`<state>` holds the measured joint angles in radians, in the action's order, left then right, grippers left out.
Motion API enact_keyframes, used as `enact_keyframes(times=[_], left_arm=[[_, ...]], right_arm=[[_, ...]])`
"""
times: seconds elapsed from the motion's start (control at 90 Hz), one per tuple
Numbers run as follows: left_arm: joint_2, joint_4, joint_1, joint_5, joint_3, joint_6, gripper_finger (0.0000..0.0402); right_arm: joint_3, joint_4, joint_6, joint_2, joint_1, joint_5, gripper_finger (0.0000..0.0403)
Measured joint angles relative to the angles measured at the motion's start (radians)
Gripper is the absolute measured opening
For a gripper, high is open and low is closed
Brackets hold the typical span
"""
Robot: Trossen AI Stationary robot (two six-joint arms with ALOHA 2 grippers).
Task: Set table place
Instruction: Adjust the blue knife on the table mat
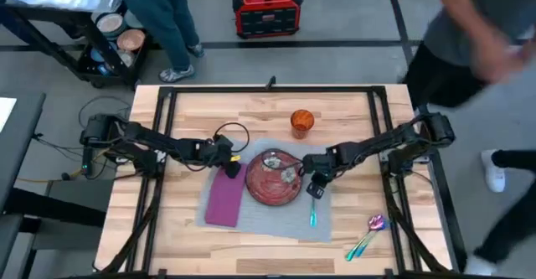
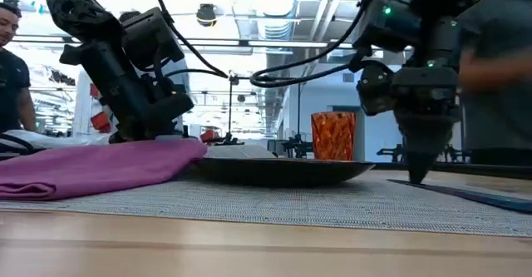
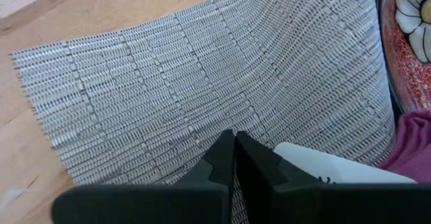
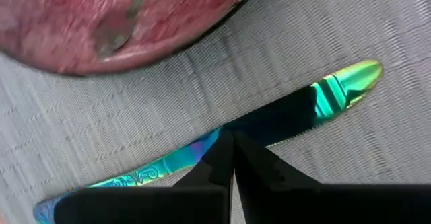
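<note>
1. Done: grey woven rectangular placemat [image 1: 276, 216] lies on the light plank table [image 1: 352, 116]; red patterned round plate [image 1: 272, 178], purple cloth napkin [image 1: 224, 199] and iridescent knife [image 4: 202, 150] rest on it.
2. Right gripper [image 4: 232, 143], fingers pressed together, sits directly above the knife.
3. Left gripper [image 3: 234, 143], also pressed together, hovers over the placemat beside the napkin.
4. Left to do, likely: iridescent cutlery [image 1: 368, 233] off the mat, well apart from the right gripper.

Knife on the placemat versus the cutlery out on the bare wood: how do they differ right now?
The knife lies on the grey placemat beside the red plate, under the right gripper; the other cutlery lies off the placemat on the table, near no gripper. The knife points straight along the plate's side; the others lie slanted. Both share an iridescent finish.
</note>
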<state>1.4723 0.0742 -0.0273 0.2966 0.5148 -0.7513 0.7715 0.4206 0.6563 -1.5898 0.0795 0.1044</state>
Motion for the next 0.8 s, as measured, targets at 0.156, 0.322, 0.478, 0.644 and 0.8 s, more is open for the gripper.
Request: enact_keyframes(times=[0.156, 0.322, 0.478, 0.644, 0.8], left_arm=[[0.000, -0.003, 0.000, 0.000, 0.000, 0.000, 0.0000], [0.000, -0.004, 0.000, 0.004, 0.000, 0.000, 0.0000], [0.000, -0.004, 0.000, 0.005, 0.000, 0.000, 0.0000], [0.000, -0.005, 0.000, 0.006, 0.000, 0.000, 0.0000], [0.000, -0.005, 0.000, 0.006, 0.000, -0.002, 0.0000]], right_arm=[[0.001, -0.042, -0.003, -0.003, -0.007, 0.002, 0.0000], [0.001, -0.039, -0.003, -0.003, -0.007, 0.004, 0.0000], [0.001, -0.051, -0.001, -0.003, -0.017, 0.003, 0.0000], [0.002, -0.107, 0.013, 0.038, -0.001, -0.004, 0.0000], [0.002, -0.025, 0.113, 0.061, 0.058, -0.006, 0.0000]])
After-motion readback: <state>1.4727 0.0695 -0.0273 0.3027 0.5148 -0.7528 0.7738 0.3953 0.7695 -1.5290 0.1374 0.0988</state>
